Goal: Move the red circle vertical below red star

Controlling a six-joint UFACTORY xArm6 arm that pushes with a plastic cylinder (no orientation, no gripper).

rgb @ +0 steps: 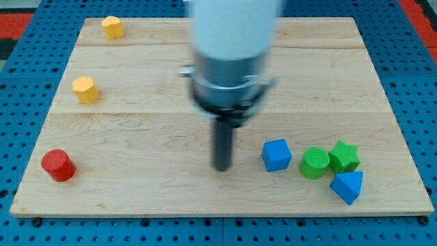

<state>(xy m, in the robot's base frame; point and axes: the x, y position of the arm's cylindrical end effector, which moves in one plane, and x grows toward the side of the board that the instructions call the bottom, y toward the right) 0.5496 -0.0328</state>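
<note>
My tip [222, 167] rests on bare board, touching no block. The blue cube [276, 154] sits near its right; the red circle [58, 165] lies far left.

Arm body [235, 41] blurred, cut off by view's top edge; hides board [136, 123] strip behind it.

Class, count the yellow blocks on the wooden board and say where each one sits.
2. One yellow block sits at the view's top left corner; the other yellow block lies below it, by the left edge. The arm may hide more.
</note>
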